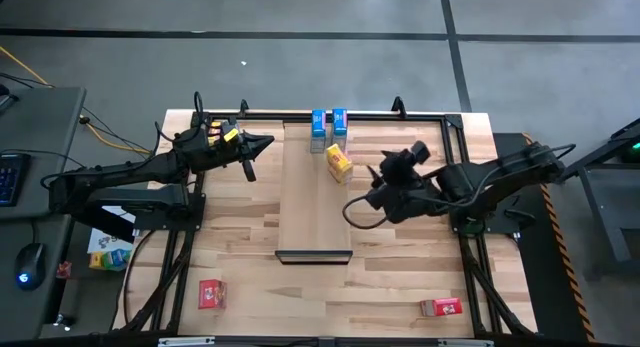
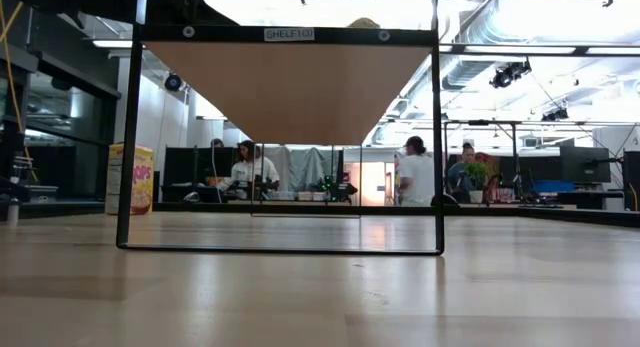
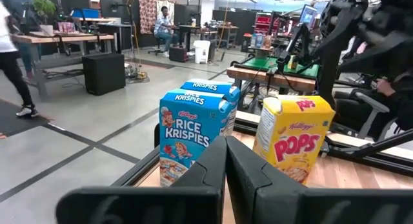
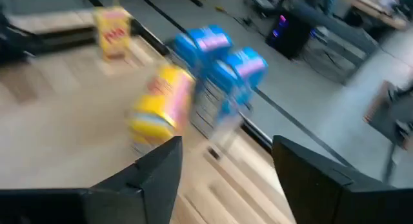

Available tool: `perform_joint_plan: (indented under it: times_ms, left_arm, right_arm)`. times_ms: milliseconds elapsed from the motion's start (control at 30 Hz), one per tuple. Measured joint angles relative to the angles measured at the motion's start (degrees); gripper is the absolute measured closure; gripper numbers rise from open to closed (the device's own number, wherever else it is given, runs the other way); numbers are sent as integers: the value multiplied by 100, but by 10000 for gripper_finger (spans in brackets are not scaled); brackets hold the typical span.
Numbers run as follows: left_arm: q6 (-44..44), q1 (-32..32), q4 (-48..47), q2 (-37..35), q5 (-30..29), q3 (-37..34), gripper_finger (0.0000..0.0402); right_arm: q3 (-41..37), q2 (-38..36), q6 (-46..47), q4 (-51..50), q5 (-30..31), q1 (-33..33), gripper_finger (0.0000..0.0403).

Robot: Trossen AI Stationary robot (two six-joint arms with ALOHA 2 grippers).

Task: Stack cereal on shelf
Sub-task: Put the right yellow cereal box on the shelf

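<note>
Left fingers (image 3: 226,161) pressed together — empty | right fingers (image 4: 227,161) spread — facing blue cereal (image 4: 222,69)

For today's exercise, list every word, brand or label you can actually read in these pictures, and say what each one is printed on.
"SHELF101": white label on the black frame's top bar, low view.
"Kellogg's RICE KRISPIES": front blue box, left wrist view.
"KRISPIES": top of the blue box behind it.
"Kellogg's POPS": yellow box.
"OPS": yellow box at the low view's left edge.
Red boxes' print: too small to read.
</note>
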Motion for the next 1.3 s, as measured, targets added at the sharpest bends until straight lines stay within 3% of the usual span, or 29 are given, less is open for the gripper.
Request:
perform_joint_plan:
  times_ms: [167,300,367,633,800,1067,1300]
  left_arm:
    - [0,0,40,0,0,0,401]
    - [-20,0,44,0,0,0,401]
    - [-55,-2,43,0,0,0,401]
    - [-59,-2,37,0,0,0,401]
    - [-57,-2,-34,0,0,0,401]
    - [-147,-4,-39,0,0,0,402]
    - [-151,-7,-45,0,1,0,401]
  right_arm:
    - [-780,2,1063,-480,36,-48,262]
    - [-1783,6,1487,-36,-179,-356,363]
    - [-2303,-5,1432,483,-377,-545,391]
    - [-3630,-362,-1285,4336,-1882,-1169,400]
    - [-3735,-888,-1770,4551,-1641,-1374,402]
    - [-3737,-781,-2359,5617,-2792,-1589,402]
    - [-3737,-708,-2257,5691,-3058,-1598,403]
